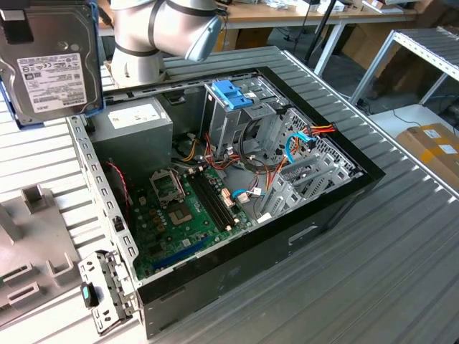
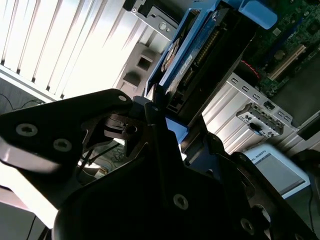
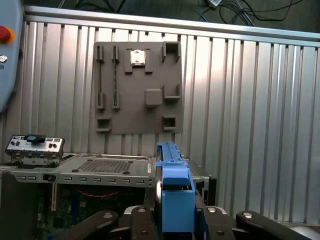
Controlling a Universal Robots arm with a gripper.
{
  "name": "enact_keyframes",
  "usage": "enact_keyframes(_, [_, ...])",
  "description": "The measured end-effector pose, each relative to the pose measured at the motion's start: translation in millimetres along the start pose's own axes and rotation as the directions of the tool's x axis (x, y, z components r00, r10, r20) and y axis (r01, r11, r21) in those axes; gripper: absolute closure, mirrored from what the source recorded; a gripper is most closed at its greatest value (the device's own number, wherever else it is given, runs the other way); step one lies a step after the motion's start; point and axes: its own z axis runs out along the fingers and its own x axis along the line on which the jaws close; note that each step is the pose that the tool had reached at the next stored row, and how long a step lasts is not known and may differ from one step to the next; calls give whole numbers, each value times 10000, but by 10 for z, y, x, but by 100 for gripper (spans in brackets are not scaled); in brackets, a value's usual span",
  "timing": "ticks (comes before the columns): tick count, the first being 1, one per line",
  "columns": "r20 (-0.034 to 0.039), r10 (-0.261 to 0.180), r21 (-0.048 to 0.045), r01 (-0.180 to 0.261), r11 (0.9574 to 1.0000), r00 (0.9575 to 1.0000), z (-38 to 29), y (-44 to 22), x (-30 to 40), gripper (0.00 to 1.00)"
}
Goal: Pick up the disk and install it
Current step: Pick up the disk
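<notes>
Disk (image 1: pixel 50 61) is held in the air, clear of the ribbed metal table (image 1: pixel 373 272). In the exterior view it is found at about ten o'clock from the open computer case (image 1: pixel 315 222), with its labelled face turned to the camera and its light-blue frame seen along the edges. The grey arm (image 1: pixel 161 32) is seen at about twelve o'clock from the case. In the first wrist view the disk (image 3: pixel 175 200) is seen edge-on, and the gripper (image 3: pixel 175 225) is closed narrowly on it, one dark finger (image 3: pixel 141 222) pressed at each side of the blue frame. Inside the case the motherboard (image 1: pixel 186 208) lies flat, and a blue bracket (image 1: pixel 233 93) is seated on the tall drive cage (image 1: pixel 222 125). A grey fixture plate (image 3: pixel 137 87) lies on the table beside the case.
</notes>
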Motion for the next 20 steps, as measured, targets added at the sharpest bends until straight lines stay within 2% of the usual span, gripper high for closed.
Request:
enact_keyframes(3, [-15, 0, -1, 0, 10000, 10000, 6, -156, 26, 63])
enact_keyframes(12, [-33, 4, -2, -4, 10000, 10000, 16, -411, 82, 63])
enact_keyframes(14, [-36, 6, -2, -6, 10000, 10000, 20, -486, 102, 63])
enact_keyframes(20, [-43, 13, -2, -13, 10000, 10000, 29, -628, 153, 63])
